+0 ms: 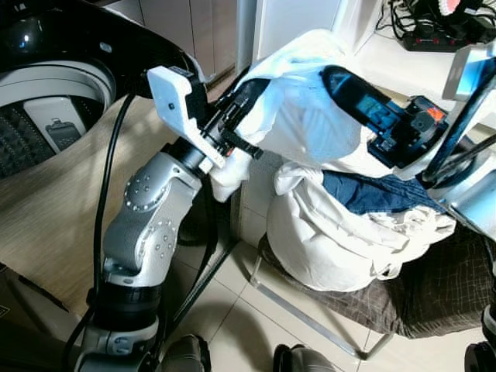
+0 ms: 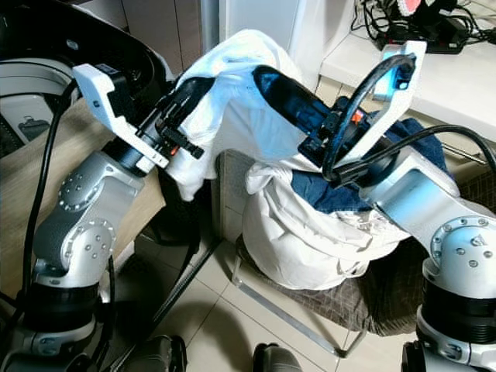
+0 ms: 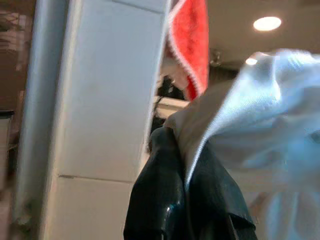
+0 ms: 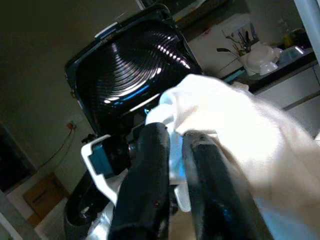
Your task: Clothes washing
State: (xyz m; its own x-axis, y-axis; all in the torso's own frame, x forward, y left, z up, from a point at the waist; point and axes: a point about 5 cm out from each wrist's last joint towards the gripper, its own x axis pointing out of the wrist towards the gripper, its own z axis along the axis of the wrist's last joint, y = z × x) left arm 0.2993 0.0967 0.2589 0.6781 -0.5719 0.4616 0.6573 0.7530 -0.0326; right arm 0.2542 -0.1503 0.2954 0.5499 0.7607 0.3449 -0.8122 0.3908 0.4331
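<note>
A white garment [image 1: 302, 116] hangs in the air, stretched between my two grippers. My left gripper [image 1: 252, 89] is shut on its left edge, and the left wrist view shows cloth pinched between the black fingers [image 3: 165, 200]. My right gripper [image 1: 333, 76] is shut on the upper right part, fabric squeezed between its fingers [image 4: 150, 170]. Directly below stands a white cloth laundry bag [image 1: 434, 287] with a blue garment [image 1: 372, 194] in it, on a dark checked seat. The top-loading washing machine's drum [image 1: 39, 132] lies at the far left under its raised black lid [image 1: 77, 31].
A wood-grain panel [image 1: 54, 209] runs between the washer and my left arm. Behind the bag is a white shelf [image 1: 387, 62] with a power strip [image 1: 442, 39] and cables. The seat's metal frame [image 1: 302, 310] rests on the tiled floor [image 1: 240, 325].
</note>
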